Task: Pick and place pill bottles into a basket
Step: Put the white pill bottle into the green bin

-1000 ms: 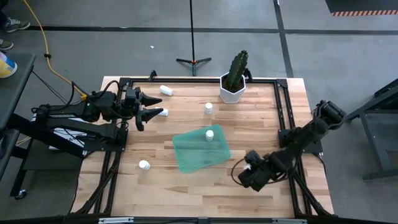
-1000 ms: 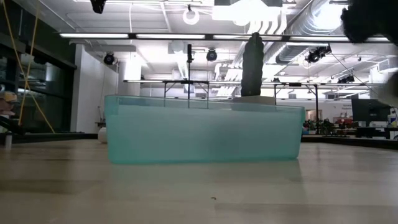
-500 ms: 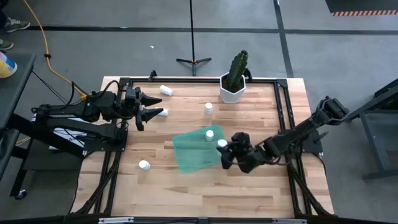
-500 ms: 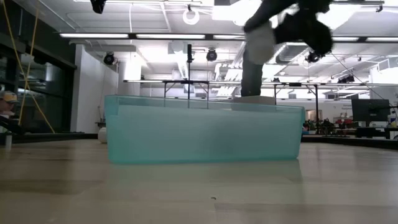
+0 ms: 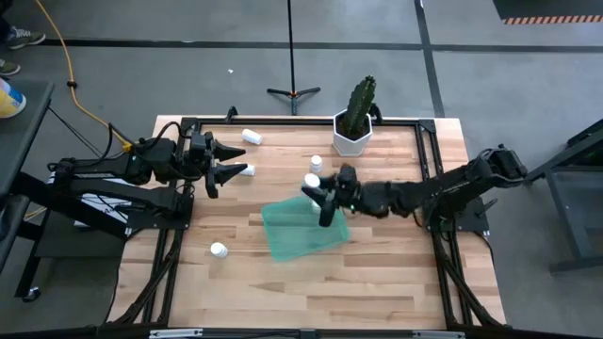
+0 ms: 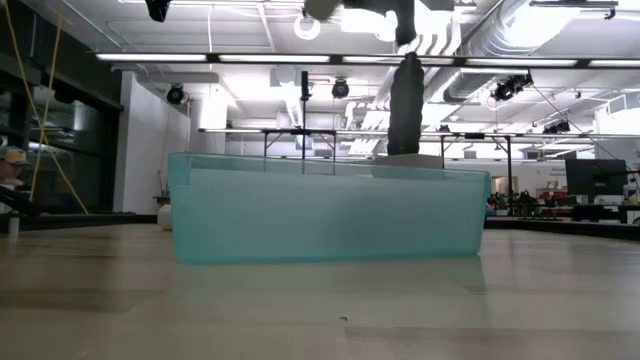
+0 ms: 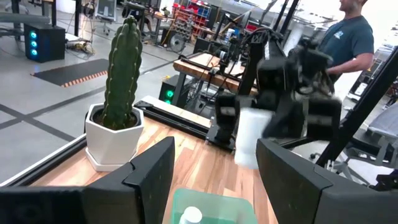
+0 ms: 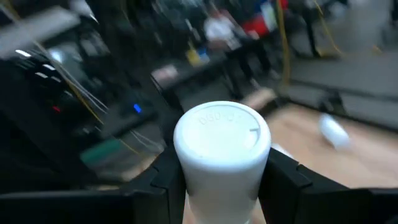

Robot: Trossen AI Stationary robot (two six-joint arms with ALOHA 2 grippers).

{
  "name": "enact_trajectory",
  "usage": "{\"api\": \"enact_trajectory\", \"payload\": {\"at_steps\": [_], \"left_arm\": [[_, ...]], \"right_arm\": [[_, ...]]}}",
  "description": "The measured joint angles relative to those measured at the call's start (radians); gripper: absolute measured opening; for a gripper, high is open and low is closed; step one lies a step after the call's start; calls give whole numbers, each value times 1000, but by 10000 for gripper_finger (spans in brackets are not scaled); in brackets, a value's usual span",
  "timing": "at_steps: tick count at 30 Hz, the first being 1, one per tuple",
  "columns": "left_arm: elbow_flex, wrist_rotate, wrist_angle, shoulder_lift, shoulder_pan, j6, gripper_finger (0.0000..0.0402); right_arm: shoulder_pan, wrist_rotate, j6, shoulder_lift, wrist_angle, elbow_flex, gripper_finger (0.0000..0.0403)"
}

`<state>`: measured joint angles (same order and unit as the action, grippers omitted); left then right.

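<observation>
My right gripper (image 5: 322, 193) reaches from the table's right over the far edge of the teal-green basket (image 5: 303, 229) and is shut on a white pill bottle (image 5: 312, 181). One bottle (image 7: 191, 216) stands inside the basket. My left gripper (image 5: 226, 163) hovers open and empty at the far left, beside a bottle lying on the table (image 5: 247, 170). More bottles are on the wood at the far left (image 5: 251, 137), by the pot (image 5: 316, 163) and at the near left (image 5: 219, 250). My right gripper pinches the bottle's body just below its cap (image 8: 221, 202) between its two fingers (image 8: 166, 177). The fingers come about level from the table's right. The capped end (image 8: 222, 134) sticks out past the fingertips. The bottle is lifted clear, above the basket.
A white hexagonal pot with a cactus (image 5: 354, 127) stands at the table's far edge, right of the middle. A black frame runs along the table's edges (image 5: 283, 121). A person (image 7: 348, 43) stands in the room beyond the table.
My right gripper has swept from the table's near right corner toward the left and far side, rising, and has carried the white bottle over the basket to its far edge. My left gripper has kept still.
</observation>
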<state>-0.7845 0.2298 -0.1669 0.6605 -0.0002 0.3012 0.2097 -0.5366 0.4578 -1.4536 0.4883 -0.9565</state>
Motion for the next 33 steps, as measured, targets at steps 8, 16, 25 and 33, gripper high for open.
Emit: {"api": "enact_trajectory", "payload": {"at_steps": [8, 16, 25, 33], "left_arm": [[0, 0, 91, 15, 0, -156, 262], [0, 1, 395, 168, 0, -588, 262], [0, 35, 819, 417, 0, -854, 262], [-62, 30, 905, 543, 0, -903, 262]], "right_arm": [[-117, 219, -124, 0, 372, 0, 140], [-158, 258, -64, 0, 542, 0, 140], [-171, 229, 8, 0, 580, 0, 138], [-171, 177, 13, 0, 588, 0, 136]]}}
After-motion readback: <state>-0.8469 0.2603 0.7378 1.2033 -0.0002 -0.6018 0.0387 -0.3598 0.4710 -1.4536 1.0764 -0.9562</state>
